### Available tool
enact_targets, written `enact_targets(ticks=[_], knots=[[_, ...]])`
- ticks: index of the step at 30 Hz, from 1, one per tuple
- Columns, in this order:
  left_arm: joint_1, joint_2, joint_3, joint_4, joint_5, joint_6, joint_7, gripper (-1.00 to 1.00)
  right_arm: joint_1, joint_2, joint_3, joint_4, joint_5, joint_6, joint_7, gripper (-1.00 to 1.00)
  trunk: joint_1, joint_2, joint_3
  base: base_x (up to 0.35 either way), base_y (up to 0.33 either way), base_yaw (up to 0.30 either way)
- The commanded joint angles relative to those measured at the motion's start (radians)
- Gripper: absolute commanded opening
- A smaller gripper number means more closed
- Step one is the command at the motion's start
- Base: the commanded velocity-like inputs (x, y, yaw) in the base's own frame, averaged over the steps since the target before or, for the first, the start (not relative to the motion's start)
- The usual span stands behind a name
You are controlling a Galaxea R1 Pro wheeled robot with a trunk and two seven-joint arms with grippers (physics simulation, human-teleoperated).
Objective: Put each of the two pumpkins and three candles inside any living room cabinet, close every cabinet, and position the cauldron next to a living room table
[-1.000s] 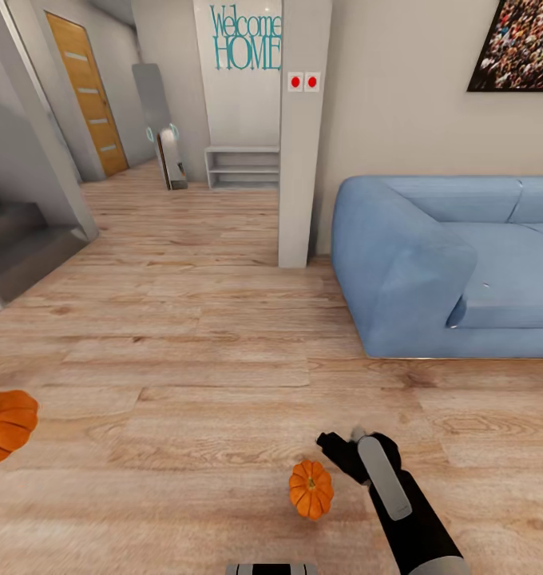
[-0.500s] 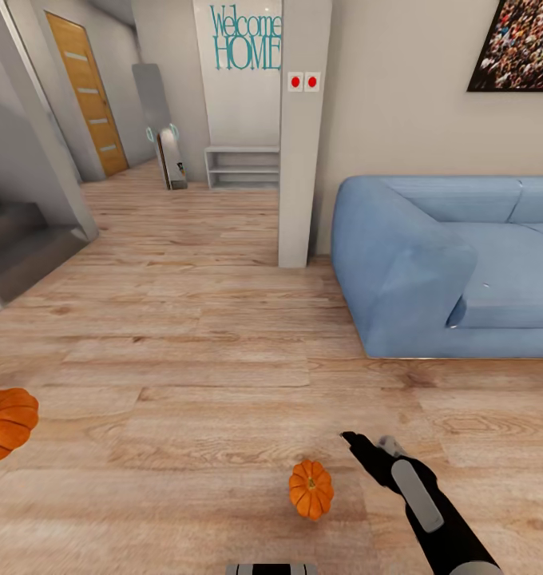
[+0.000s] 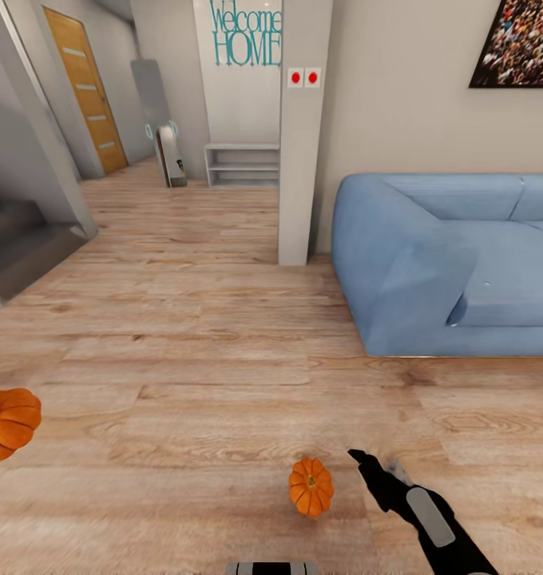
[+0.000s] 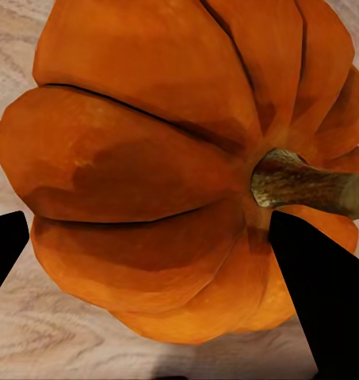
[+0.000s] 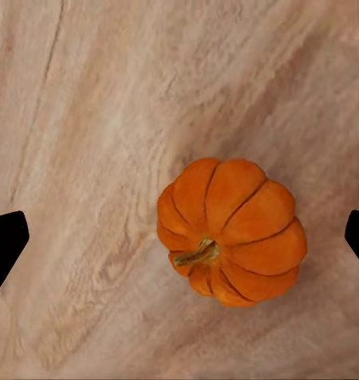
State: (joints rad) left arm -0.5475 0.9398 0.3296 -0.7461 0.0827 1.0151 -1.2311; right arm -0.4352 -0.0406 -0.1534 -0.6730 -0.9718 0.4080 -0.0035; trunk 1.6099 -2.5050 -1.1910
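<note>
Two orange ribbed pumpkins show. One pumpkin (image 3: 311,487) sits on the wood floor low in the head view, just left of my right gripper (image 3: 371,461). In the right wrist view this pumpkin (image 5: 231,231) lies below the right gripper (image 5: 187,229), whose black fingertips (image 5: 5,241) stand far apart, open and apart from it. The other pumpkin (image 3: 8,423) is at the head view's left edge and looks larger, raised off the floor. In the left wrist view that pumpkin (image 4: 163,174) sits close between the fingers of my left gripper (image 4: 147,229), which is shut on it.
A blue sofa (image 3: 455,263) stands at the right against the wall. A white pillar (image 3: 303,160) rises beside it. Grey stairs (image 3: 16,247) are at the left. A hallway with a low white shelf (image 3: 241,165) and a wooden door (image 3: 84,88) lies beyond.
My right arm has drawn back to the right and lower in the head view, its gripper now just right of the floor pumpkin. Both pumpkins stay put.
</note>
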Motion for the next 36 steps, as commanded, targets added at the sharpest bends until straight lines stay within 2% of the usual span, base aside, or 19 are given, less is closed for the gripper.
enact_targets(ticks=[1,7,11,16,19,23,36], knots=[[-0.001,0.0,0.0,0.0,0.0,-0.002,0.002,-1.0,-0.001,0.004,-0.005,0.005,0.001,-0.003,0.0,1.0,0.0,0.0,-0.004,0.0,0.0,0.0],[-0.001,-0.001,-0.001,0.0,0.0,-0.001,0.002,-1.0,-0.002,0.01,-0.013,0.016,-0.002,-0.005,0.013,1.0,0.003,-0.002,-0.027,0.0,0.0,0.0],[-0.001,-0.001,-0.002,0.0,0.0,-0.001,0.002,-1.0,-0.002,0.01,-0.013,0.016,-0.002,-0.005,0.044,1.0,0.005,-0.003,-0.043,0.0,0.0,0.0],[0.0,-0.002,-0.004,-0.001,0.003,-0.002,0.002,-1.0,-0.002,-0.002,-0.012,0.018,-0.002,0.002,0.077,1.0,0.007,-0.004,-0.062,0.0,0.0,0.0],[0.0,-0.002,-0.004,-0.001,0.003,-0.001,0.002,-1.0,-0.002,-0.004,-0.01,0.02,0.002,0.002,0.157,1.0,0.008,-0.004,-0.07,0.0,0.0,0.0],[0.0,-0.003,-0.004,-0.001,0.002,-0.002,0.002,-1.0,-0.002,-0.004,-0.009,0.033,0.005,0.003,0.219,1.0,0.01,-0.005,-0.085,0.0,0.0,0.0],[0.0,-0.003,-0.004,-0.001,0.002,-0.003,0.002,-1.0,-0.003,-0.005,-0.006,0.071,0.011,0.002,0.22,1.0,0.016,-0.008,-0.135,0.0,0.0,0.0]])
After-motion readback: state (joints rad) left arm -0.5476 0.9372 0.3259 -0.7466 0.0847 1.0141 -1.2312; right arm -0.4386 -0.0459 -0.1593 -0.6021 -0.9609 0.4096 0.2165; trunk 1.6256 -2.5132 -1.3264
